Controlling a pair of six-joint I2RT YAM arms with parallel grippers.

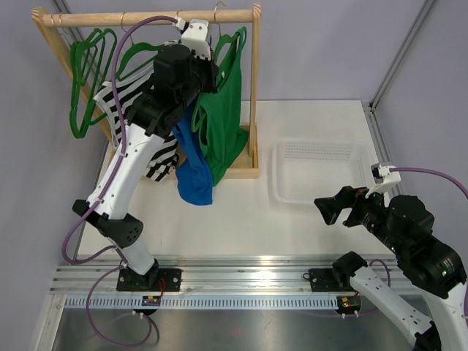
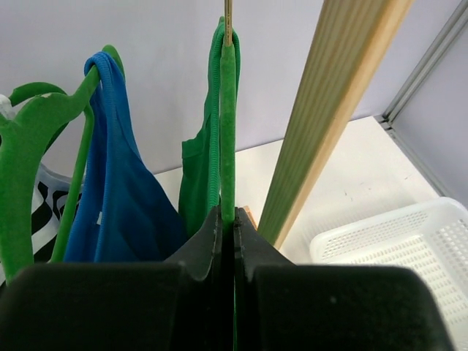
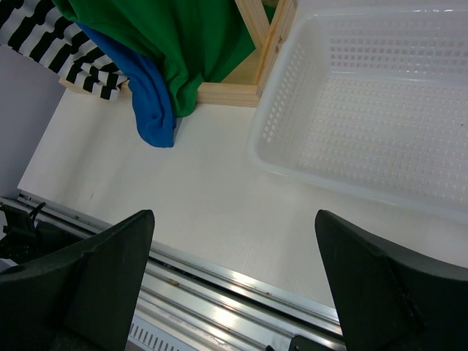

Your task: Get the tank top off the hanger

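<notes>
White table (image 1: 292, 219) — left claw (image 2: 227, 221) on green hanger (image 2: 227, 110)

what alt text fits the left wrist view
The left arm's black gripper is shut on an edge-on green hanger carrying a green fabric tank top. A blue tank top hangs left; a white plastic mesh basket sits lower right.

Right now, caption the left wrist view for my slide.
Left gripper pinching the green hanger that carries the green tank top, blue top hanging beside.

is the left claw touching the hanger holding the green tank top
Touching. Left wrist view shows the left claw shut on the green hanger, pressing both its sides.
</notes>
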